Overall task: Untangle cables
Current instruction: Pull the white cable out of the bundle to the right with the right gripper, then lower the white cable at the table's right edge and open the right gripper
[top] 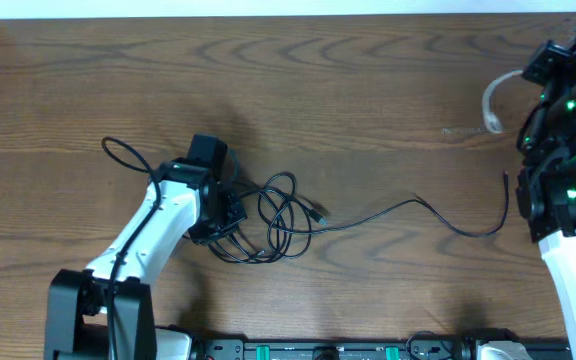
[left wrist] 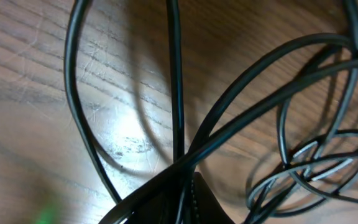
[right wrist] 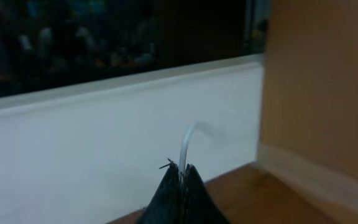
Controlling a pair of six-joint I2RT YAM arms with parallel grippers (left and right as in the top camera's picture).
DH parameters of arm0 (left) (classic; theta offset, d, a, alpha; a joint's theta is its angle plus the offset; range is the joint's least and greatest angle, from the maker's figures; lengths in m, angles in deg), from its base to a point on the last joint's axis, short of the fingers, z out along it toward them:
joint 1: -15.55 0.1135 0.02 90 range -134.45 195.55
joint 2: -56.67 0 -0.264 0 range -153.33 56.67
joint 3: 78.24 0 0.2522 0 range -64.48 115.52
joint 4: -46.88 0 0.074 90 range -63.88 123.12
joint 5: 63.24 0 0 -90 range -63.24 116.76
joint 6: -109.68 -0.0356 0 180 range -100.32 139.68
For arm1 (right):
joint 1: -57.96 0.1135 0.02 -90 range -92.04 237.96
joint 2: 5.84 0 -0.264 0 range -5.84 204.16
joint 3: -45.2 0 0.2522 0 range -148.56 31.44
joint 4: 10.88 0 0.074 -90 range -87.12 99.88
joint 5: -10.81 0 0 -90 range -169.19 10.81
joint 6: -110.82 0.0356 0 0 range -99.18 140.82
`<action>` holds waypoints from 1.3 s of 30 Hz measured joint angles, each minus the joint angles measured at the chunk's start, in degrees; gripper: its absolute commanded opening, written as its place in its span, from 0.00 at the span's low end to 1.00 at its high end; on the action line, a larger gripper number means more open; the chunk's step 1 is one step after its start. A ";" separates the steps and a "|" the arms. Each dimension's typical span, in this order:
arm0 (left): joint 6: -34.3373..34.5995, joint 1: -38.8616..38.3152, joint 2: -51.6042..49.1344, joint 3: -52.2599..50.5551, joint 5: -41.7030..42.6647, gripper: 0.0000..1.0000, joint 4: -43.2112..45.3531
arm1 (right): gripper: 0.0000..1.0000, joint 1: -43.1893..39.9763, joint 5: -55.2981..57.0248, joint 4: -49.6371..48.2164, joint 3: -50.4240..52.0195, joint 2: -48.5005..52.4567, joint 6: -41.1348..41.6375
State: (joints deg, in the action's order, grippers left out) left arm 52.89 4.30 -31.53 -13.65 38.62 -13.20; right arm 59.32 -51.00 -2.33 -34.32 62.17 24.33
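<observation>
A tangle of thin black cables lies left of the table's middle. One strand runs right to a plug end. My left gripper is down at the tangle's left side. In the left wrist view it is shut on crossing black cables, with more loops to the right. My right gripper is at the far right edge, raised. In its wrist view it is shut on the white cable, which curls up to the right.
The wooden table stretches between the two arms. A white wall and a wooden side panel stand beyond the right gripper. A black equipment rail runs along the front edge.
</observation>
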 measured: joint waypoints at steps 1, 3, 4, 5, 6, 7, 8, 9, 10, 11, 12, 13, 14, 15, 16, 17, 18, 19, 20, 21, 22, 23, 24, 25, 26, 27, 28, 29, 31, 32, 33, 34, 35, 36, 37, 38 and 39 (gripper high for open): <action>0.00 0.00 -0.20 0.00 0.00 0.07 0.09 | 0.01 -1.09 0.11 0.70 0.00 0.15 0.00; 0.00 0.00 -0.31 0.00 0.00 0.07 0.28 | 0.01 -3.26 0.31 2.19 -0.09 0.85 0.00; 0.00 0.00 -0.31 0.00 0.00 0.07 0.31 | 0.01 -4.37 0.39 2.93 -0.11 1.40 0.00; 0.02 0.00 -0.31 0.00 -0.02 0.08 0.35 | 0.01 -5.73 0.44 3.91 -0.11 2.25 -0.02; 0.00 0.00 -0.31 0.00 0.00 0.08 0.37 | 0.01 -6.99 0.48 4.63 -0.13 3.28 0.00; 0.00 0.00 -0.31 0.00 0.00 0.08 0.44 | 0.01 -8.24 0.57 5.29 -0.13 4.44 0.00; 0.00 0.00 -0.31 0.00 0.00 0.07 0.48 | 0.01 -9.29 0.63 5.79 -0.13 5.53 0.00; 0.00 0.00 -0.31 0.00 0.00 0.07 0.48 | 0.01 -10.38 0.68 6.10 -0.13 6.82 0.00; 0.00 0.00 -0.31 0.00 0.00 0.08 0.48 | 0.01 -11.61 0.61 6.25 -0.13 8.09 0.00; 0.00 0.00 -0.31 0.00 0.00 0.08 0.48 | 0.01 -12.50 0.61 6.34 -0.13 9.03 0.00; 0.00 0.00 -0.31 0.00 0.00 0.08 0.48 | 0.01 -13.77 0.59 6.45 -0.13 10.21 0.00; 0.00 0.00 -0.31 0.00 -0.02 0.08 0.48 | 0.01 -14.91 0.61 6.54 -0.13 11.15 0.00; 0.00 0.00 -0.31 0.00 0.00 0.07 0.48 | 0.01 -15.96 0.61 6.67 -0.13 11.80 0.00; 0.00 0.00 -0.31 0.00 -0.02 0.07 0.50 | 0.01 -16.94 0.52 6.88 -0.13 12.20 0.00; 0.00 0.00 -0.31 0.00 0.00 0.08 0.50 | 0.01 -17.68 0.31 7.30 -0.13 12.35 0.00; 0.00 0.00 -0.31 0.00 -0.02 0.08 0.59 | 0.01 -18.45 0.20 7.78 -0.13 12.39 0.00; 0.00 0.00 -0.31 0.00 0.00 0.08 0.72 | 0.01 -19.17 -0.07 8.39 -0.13 12.39 0.00; 0.00 0.00 -0.31 0.00 0.00 0.08 0.96 | 0.01 -19.61 -0.28 9.07 -0.13 12.39 0.04; 0.00 0.00 -0.31 0.00 0.00 0.08 1.22 | 0.01 -20.06 -0.70 9.99 -0.13 12.39 0.22; 0.00 0.00 -0.31 0.00 0.00 0.08 1.44 | 0.01 -20.41 -1.01 11.08 -0.13 12.44 0.52; 0.00 0.00 -0.31 0.00 0.00 0.08 1.55 | 0.01 -20.83 -1.33 12.00 -0.13 12.52 0.94; 0.00 0.00 -0.31 0.00 0.00 0.08 1.57 | 0.01 -21.14 -1.46 12.79 -0.13 12.63 1.38; 0.00 0.00 -0.31 0.00 0.00 0.08 1.55 | 0.01 -21.53 -1.62 13.49 -0.13 12.81 1.95; 0.00 0.00 -0.31 0.00 0.00 0.08 1.55 | 0.01 -22.08 -1.75 14.27 -0.13 13.27 2.64; 0.00 0.00 -0.31 0.00 0.00 0.08 1.53 | 0.01 -22.47 -1.81 14.56 -0.13 13.68 3.15; 0.00 0.00 -0.31 0.00 0.00 0.08 1.53 | 0.01 -23.04 -1.84 14.91 -0.13 14.40 3.74; 0.00 0.00 -0.31 0.00 0.00 0.08 1.49 | 0.01 -23.65 -1.84 15.30 -0.13 15.30 4.17; 0.00 0.00 -0.31 0.00 0.00 0.08 1.44 | 0.01 -24.11 -1.88 15.61 -0.13 16.06 4.48; 0.00 0.00 -0.31 0.00 0.00 0.08 1.40 | 0.01 -25.22 -2.01 16.55 -0.13 17.99 5.07; 0.00 0.00 -0.31 0.00 0.00 0.08 1.40 | 0.01 -25.86 -2.08 16.98 -0.13 19.19 5.27; 0.00 0.00 -0.31 0.00 -0.02 0.08 1.40 | 0.01 -26.34 -2.19 17.35 -0.13 19.96 5.33; 0.00 0.00 -0.31 0.00 0.00 0.08 1.40 | 0.03 -26.75 -2.29 17.68 -0.13 20.63 5.46; 0.00 0.00 -0.31 0.00 0.00 0.08 1.38 | 0.06 -27.04 -2.34 17.84 -0.13 21.00 5.51; 0.00 0.00 -0.31 0.00 0.00 0.08 1.40 | 0.08 -27.34 -2.45 17.86 -0.13 21.29 5.57; 0.00 0.00 -0.31 0.00 -0.02 0.08 1.38 | 0.09 -27.58 -2.51 17.84 -0.13 21.49 5.70; 0.00 0.00 -0.31 0.00 -0.02 0.08 1.38 | 0.09 -27.96 -2.75 17.86 -0.13 21.53 5.90; 0.00 0.00 -0.31 0.00 0.00 0.08 1.40 | 0.10 -28.22 -2.97 17.84 -0.13 21.55 6.08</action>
State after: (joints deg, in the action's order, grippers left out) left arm 52.89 4.30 -31.84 -13.65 38.62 -11.81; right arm 31.11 -53.97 15.50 -34.45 83.72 30.40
